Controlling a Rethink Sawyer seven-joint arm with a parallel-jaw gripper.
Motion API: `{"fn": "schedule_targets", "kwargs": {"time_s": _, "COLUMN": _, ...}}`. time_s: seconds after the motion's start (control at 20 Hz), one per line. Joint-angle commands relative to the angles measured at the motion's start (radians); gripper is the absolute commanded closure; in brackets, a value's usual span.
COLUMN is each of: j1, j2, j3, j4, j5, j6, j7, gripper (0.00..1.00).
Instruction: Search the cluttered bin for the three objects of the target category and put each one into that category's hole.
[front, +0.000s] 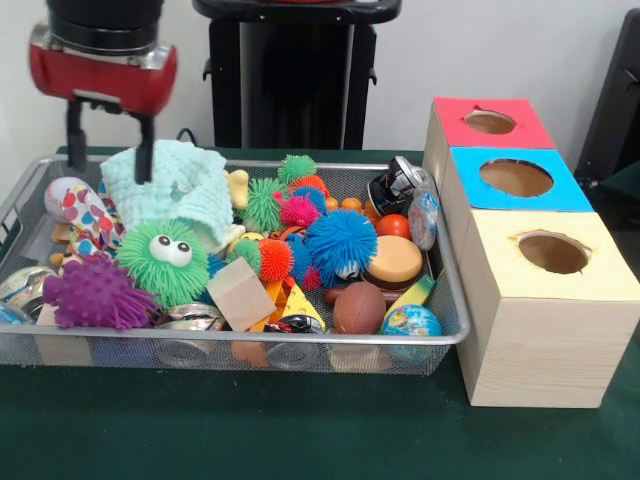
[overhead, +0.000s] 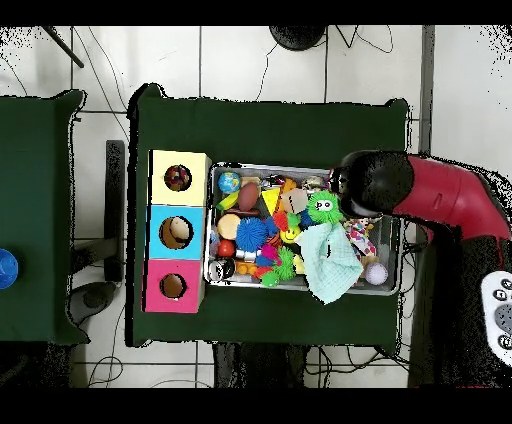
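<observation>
At upper left, the gripper (front: 110, 140) hangs with fingers spread, both fingertips clear of the mint cloth (front: 185, 185) in the wire bin (front: 300, 350).

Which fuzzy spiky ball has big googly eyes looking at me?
The big green spiky ball near the bin's front left. Its white googly eyes show clearly; the purple one beside it shows none.

Toy-crammed bin (overhead: 212, 222) beside three-holed box (overhead: 155, 232)
</observation>
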Motion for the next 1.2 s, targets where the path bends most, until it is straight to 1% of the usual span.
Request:
{"fn": "schedule_targets", "kwargs": {"time_s": 0.05, "j1": -0.09, "j2": 0.025, "j3": 0.138, "j4": -0.041, "j5": -0.08, "j6": 0.142, "j7": -0.414, "gripper": 0.0}}
{"fn": "schedule_targets", "kwargs": {"time_s": 0.2, "j1": -0.13, "j2": 0.027, "j3": 0.154, "j4": -0.033, "j5": -0.085, "j6": 0.133, "j7": -0.439, "gripper": 0.0}}
{"fn": "schedule_targets", "kwargs": {"time_s": 0.3, "j1": -0.148, "j2": 0.041, "j3": 0.169, "j4": -0.024, "j5": -0.087, "j6": 0.107, "j7": -0.443, "gripper": 0.0}}
{"fn": "schedule_targets", "kwargs": {"time_s": 0.45, "j1": -0.158, "j2": 0.055, "j3": 0.18, "j4": 0.0, "j5": -0.091, "j6": 0.068, "j7": -0.431, "gripper": 0.0}}
{"fn": "schedule_targets", "kwargs": {"time_s": 0.7, "j1": -0.161, "j2": 0.054, "j3": 0.187, "j4": 0.043, "j5": -0.103, "j6": 0.017, "j7": -0.408, "gripper": 0.0}}
{"fn": "schedule_targets", "kwargs": {"time_s": 0.9, "j1": -0.164, "j2": 0.056, "j3": 0.198, "j4": 0.061, "j5": -0.111, "j6": 0.006, "j7": -0.388, "gripper": 0.0}}
{"fn": "schedule_targets", "kwargs": {"time_s": 1.2, "j1": -0.162, "j2": 0.059, "j3": 0.211, "j4": 0.088, "j5": -0.092, "j6": 0.031, "j7": -0.33, "gripper": 0.0}}
